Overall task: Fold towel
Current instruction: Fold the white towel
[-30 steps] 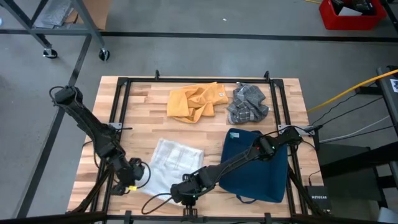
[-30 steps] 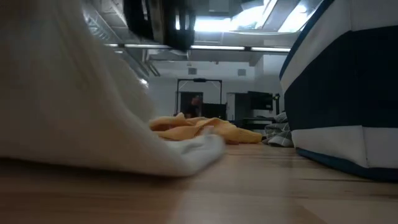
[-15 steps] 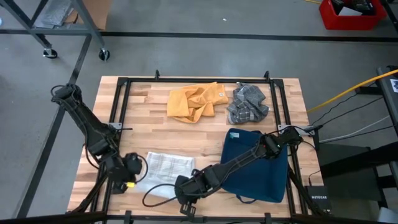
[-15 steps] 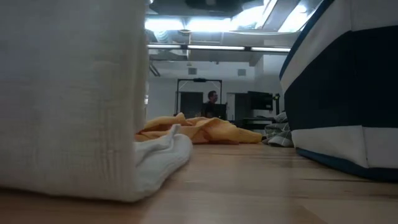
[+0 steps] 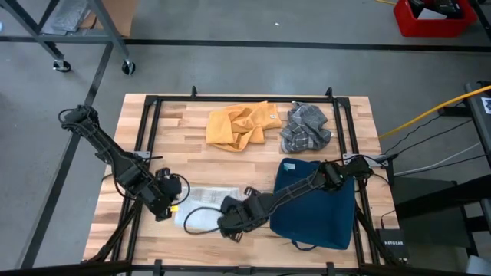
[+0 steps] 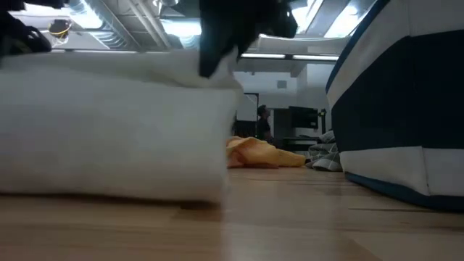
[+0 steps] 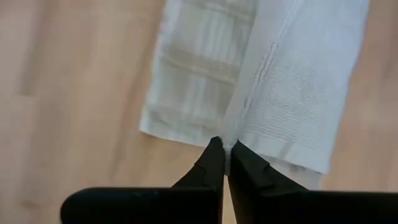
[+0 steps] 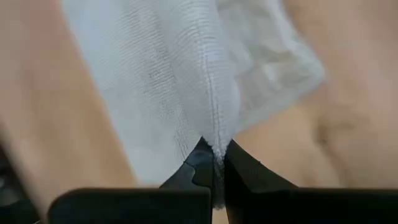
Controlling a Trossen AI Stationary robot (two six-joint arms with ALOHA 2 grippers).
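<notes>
A white towel lies near the table's front edge, partly doubled over itself. In the low view it fills the left half as a white mass. My left gripper is shut on its left end and my right gripper on its right end. The wrist views show each pair of fingers closed on white cloth: left, right. The towel's lower part rests on the wooden table. My left gripper pinches the towel's hemmed edge between its two fingers, coming steeply from above. The cloth falls away below the fingers onto a lower layer that lies on the table. My right gripper pinches a stitched hem of the towel between its two fingers, pointing steeply down. The cloth hangs slack below them, clear of the table at the hold.
A dark blue bag lies right of the towel, close under my right arm. An orange cloth and a grey cloth lie at the far side. A black frame runs around the tabletop.
Both grippers have risen and gone toward the table's far edge, tipping more steeply down, still shut on the towel. The towel's near edge has been lifted and carried over its far part, which stayed on the table, so the towel now shows narrower and doubled.
</notes>
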